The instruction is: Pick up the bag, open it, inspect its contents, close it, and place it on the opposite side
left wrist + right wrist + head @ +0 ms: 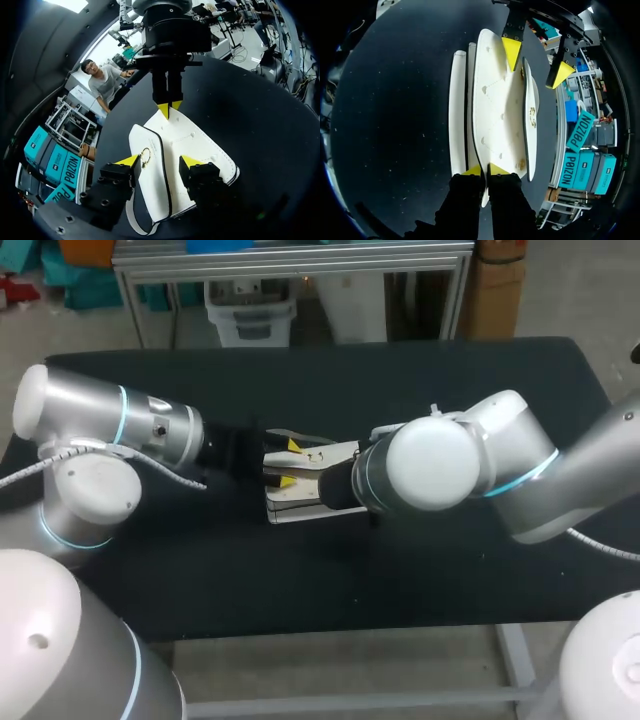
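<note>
Lying flat on the black table [450, 390], the white handbag [192, 142] sits between the two grippers, one at each of its ends.

The right gripper [485, 170] has its jaws drawn almost together, with only a thin gap between them. In its own wrist view the narrow edge of the handbag's flap runs into that gap, and a yellow tip presses it from either side. The left wrist view shows the same pinch, at the pointed end of the flap straight ahead of the left gripper [160, 161].

The left gripper's jaws stand wide apart, straddling the opposite end of the handbag. One fingertip is over the white flap. The other is over the black-trimmed side panel, just beside a small gold ring clasp [145, 157]. The pictures do not show whether either tip touches the leather, and nothing is gripped between them.

A thin white strap [129, 220] loops out from under the far finger of the left gripper.

In the head view the right arm [430, 465] covers its own gripper and much of the handbag.
</note>
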